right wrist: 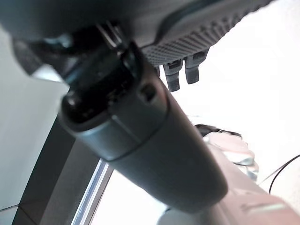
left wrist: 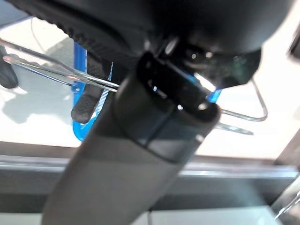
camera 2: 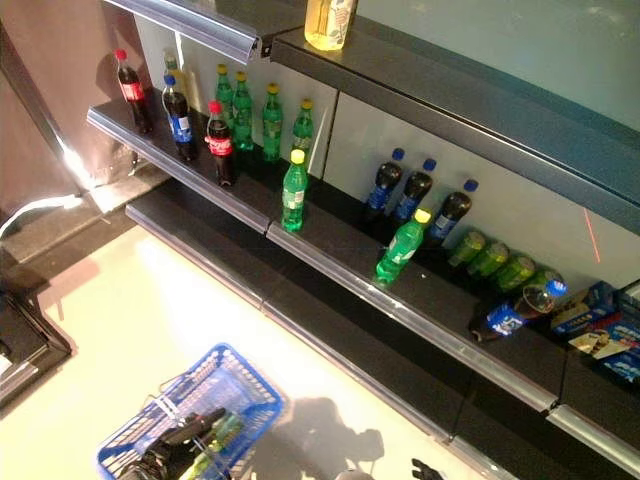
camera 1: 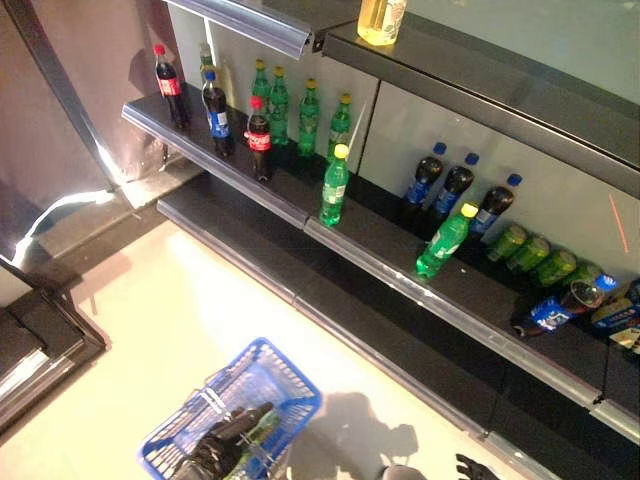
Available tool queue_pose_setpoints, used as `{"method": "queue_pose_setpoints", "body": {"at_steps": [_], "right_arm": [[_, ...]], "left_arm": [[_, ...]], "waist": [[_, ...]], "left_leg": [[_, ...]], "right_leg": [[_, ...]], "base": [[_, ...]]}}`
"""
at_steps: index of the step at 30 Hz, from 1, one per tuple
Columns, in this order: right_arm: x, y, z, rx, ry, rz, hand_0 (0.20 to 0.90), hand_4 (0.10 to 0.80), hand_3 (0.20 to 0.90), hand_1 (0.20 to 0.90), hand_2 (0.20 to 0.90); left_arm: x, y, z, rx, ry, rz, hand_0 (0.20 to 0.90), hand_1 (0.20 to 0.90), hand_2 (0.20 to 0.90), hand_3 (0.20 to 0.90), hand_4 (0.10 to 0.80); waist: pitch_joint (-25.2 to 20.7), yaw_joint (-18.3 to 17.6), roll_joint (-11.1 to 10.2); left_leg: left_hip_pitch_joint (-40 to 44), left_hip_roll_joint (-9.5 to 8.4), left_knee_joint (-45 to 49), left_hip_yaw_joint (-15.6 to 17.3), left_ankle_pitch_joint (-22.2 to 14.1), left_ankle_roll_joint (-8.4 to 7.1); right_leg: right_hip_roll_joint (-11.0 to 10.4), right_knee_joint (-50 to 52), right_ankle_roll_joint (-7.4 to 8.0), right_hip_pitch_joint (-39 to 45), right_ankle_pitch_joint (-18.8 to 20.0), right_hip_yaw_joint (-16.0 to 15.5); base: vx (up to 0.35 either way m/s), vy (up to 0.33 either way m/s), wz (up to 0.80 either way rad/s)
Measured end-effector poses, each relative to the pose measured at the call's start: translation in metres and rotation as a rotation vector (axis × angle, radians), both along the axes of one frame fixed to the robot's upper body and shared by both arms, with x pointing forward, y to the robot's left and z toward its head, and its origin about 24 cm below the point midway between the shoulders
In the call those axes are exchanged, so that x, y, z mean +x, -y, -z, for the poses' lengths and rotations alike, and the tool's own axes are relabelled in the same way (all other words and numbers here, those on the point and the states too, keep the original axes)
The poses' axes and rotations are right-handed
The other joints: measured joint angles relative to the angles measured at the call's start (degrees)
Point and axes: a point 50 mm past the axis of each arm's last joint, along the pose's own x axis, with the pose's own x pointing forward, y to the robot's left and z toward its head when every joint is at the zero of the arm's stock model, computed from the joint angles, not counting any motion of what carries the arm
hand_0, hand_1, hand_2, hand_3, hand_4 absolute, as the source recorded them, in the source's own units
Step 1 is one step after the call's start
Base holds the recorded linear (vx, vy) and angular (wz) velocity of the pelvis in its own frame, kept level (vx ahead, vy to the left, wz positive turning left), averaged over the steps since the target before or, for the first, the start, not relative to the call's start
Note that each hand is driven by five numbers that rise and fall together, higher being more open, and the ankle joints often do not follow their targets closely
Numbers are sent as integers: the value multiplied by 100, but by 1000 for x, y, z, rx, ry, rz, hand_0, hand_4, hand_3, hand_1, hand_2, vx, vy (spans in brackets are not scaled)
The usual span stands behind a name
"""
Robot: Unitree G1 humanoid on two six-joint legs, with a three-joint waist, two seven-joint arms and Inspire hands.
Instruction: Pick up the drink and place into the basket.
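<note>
The blue basket [camera 1: 262, 385] hangs low at the bottom left, held off the pale floor. My left hand [camera 1: 222, 447] is shut on its thin wire handles [left wrist: 56, 71]. Something green [camera 2: 218, 436] lies inside the basket. A green bottle with a yellow cap [camera 1: 335, 187] stands at the shelf's front edge. A second green bottle [camera 1: 444, 241] leans further right. My right hand [camera 1: 474, 467] is low at the bottom edge, below the shelf. Its fingers [right wrist: 180, 75] are straight and hold nothing.
The dark shelf [camera 1: 390, 262] runs diagonally and carries cola bottles [camera 1: 259, 138], green bottles [camera 1: 308, 116], dark bottles with blue caps [camera 1: 453, 186], green cans [camera 1: 532, 252] and an upright dark bottle [camera 1: 556, 309]. A yellow bottle [camera 1: 381, 20] stands on the upper shelf.
</note>
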Motion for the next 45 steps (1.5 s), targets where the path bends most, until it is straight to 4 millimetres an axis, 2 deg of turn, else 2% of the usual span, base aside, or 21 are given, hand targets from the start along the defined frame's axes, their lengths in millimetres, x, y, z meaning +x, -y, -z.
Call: {"method": "queue_pose_setpoints", "body": {"at_steps": [1,2,5,7,10,13,22,27,30,32,34,36,37,38,39,40,42,43,45], "right_arm": [[-1,-2,1,12,-3,-1,900,800,900,900,900],[-5,-4,2,22,-17,0,900,800,900,900,900],[-2,1,1,15,-17,10,900,800,900,900,900],[-2,7,-1,3,-18,12,900,800,900,900,900],[-1,10,-2,-1,-16,16,900,800,900,900,900],[0,9,-2,7,-25,5,900,800,900,900,900],[-7,10,0,3,-59,12,900,800,900,900,900],[-4,11,-1,1,-52,6,900,800,900,900,900],[-3,16,-3,-9,-54,9,900,800,900,900,900],[-1,18,-4,-14,-48,15,900,800,900,900,900],[-1,18,-4,-12,-45,13,900,800,900,900,900],[7,12,-4,5,-20,-6,900,800,900,900,900],[4,10,-2,16,-29,-5,900,800,900,900,900],[-1,9,-1,22,-42,8,900,800,900,900,900],[-5,9,0,26,-52,23,900,800,900,900,900],[-4,5,1,38,-47,26,900,800,900,900,900],[8,7,-2,35,-15,33,900,800,900,900,900],[18,11,-5,23,13,24,900,800,900,900,900],[24,16,-9,9,30,18,900,800,900,900,900]], "left_arm": [[-4,-8,-1,18,-10,-21,300,300,300,200,100],[-9,-12,0,31,-24,-32,300,300,300,200,100],[-13,-9,3,16,-24,-67,300,300,300,200,100],[-19,-9,4,9,-32,-80,300,300,300,200,100],[-27,-9,7,3,-52,-91,300,300,300,200,100],[-32,-7,8,1,-70,-76,300,300,300,200,100],[-36,22,16,-82,-80,7,300,300,300,200,100],[-36,33,18,-115,-71,35,300,300,300,200,100],[-36,34,18,-122,-68,41,300,300,300,200,100],[-36,34,18,-125,-67,47,300,300,300,200,100],[-34,31,17,-118,-64,50,300,300,300,200,100],[-25,21,13,-93,-44,52,300,300,300,200,100],[-20,16,11,-78,-41,58,300,300,300,200,100],[-18,13,10,-69,-42,65,300,300,300,200,100],[-17,10,9,-54,-38,69,300,300,300,200,100],[-19,0,6,-28,-33,67,300,300,300,200,100],[-19,-1,6,-20,-37,25,300,300,300,200,100],[-15,3,7,-29,-32,20,300,300,300,200,100],[-10,12,8,-39,-29,17,300,300,300,200,100]], "waist": [[-54,-47,-90],[-106,-53,-216],[-146,-32,77],[-191,-6,161],[-250,-3,220],[-439,-7,187],[-491,-43,336],[-501,-163,388],[-500,-144,390],[-505,-150,365],[-438,-138,286],[-329,-150,191],[-317,-186,83],[-310,-182,53],[-313,-151,42],[-274,-117,-132],[-167,-126,-78],[-78,-143,57],[23,-131,223]], "left_leg": [[-38,-92,0,-95,11,-40],[-31,-208,-3,-128,-3,-108],[-19,-60,-3,-106,24,-237],[51,-19,-1,-94,37,-259],[164,-12,-2,-45,10,-259],[167,-29,-3,-38,-5,-235],[171,-48,0,-70,1,-239],[224,-52,3,-130,-5,-230],[267,-66,3,-219,-39,-222],[314,-100,3,-179,-88,-204],[349,-109,3,-24,-123,-223],[179,-41,120,149,-103,-216],[116,-13,149,199,-90,-219],[41,98,183,258,-23,-296],[-32,151,197,248,-23,-333],[-18,156,189,256,6,-473],[7,329,189,272,88,-583],[33,486,195,265,99,-609],[58,635,313,257,108,-626]], "right_leg": [[146,-713,-36,156,320,2],[123,-718,-435,204,339,-123],[287,-707,-512,318,228,-141],[360,-708,-520,404,176,-139],[362,-711,-499,557,93,-141],[341,-711,-488,558,87,-138],[332,-711,-494,560,92,-138],[340,-710,-491,576,89,-108],[341,-709,-491,566,111,2],[332,-703,-478,531,151,107],[295,-447,-451,325,142,360],[103,-151,-336,20,16,492],[-38,58,-301,-75,-83,494],[-189,261,-208,-139,-213,503],[-249,277,-114,-148,-206,473],[-405,76,9,-46,-41,512],[-194,-66,-13,27,-36,466],[-32,-189,-98,88,7,469],[100,-248,-178,188,6,462]], "base": [[64,-207,33],[66,-175,43],[117,-135,27],[153,-96,14],[113,-47,5],[88,-25,-1],[65,6,0],[44,83,-3],[40,154,-17],[-69,-17,-32],[-213,-234,-53],[-240,-287,-27],[-220,-365,5],[-186,-406,11],[-35,-294,-9],[-19,-300,-24],[-12,-237,-28],[-39,-186,-18],[-68,-146,-9]]}}
